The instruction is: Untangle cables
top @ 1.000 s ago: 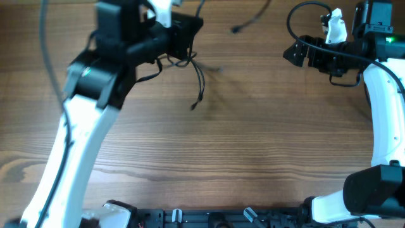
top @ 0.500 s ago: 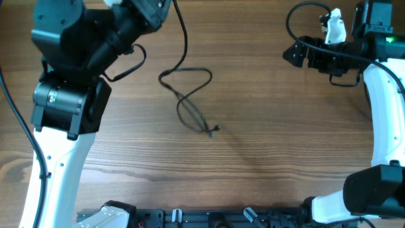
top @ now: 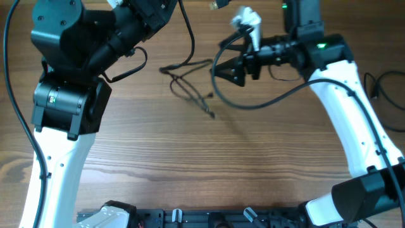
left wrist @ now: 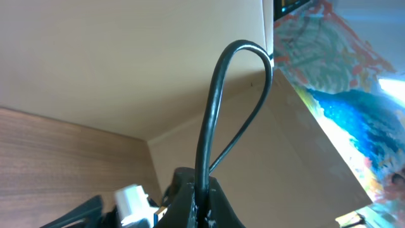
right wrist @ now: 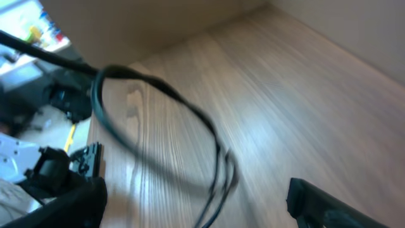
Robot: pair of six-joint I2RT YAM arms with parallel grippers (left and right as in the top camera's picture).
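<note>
The left pincer is seen clamped on a strand of the cables. In the left wrist view, this strand rises out of the tips in a tall, narrow arch and bends back down close beside them. From above, the strand is seen to hang from the left pincer in the air above the table. There it is gathered into a few loose, crossing loops below and to the right of that pincer.

The right pincer is held with its jaws wide apart, and nothing is gripped in it. In the right wrist view, its two fingers are seen at opposite lower corners. A blurred loop of cable hangs above the wood ahead of them and partly between them. From above, the loops are found just beside the tips of the right pincer, on the side toward the left arm. Whether they are touched by the tips cannot be told.

A small plug end is seen hanging above the table below the right pincer, at the end of a strand trailing out of the loops. The two pincers are set near each other, with the loops hanging between them.
</note>
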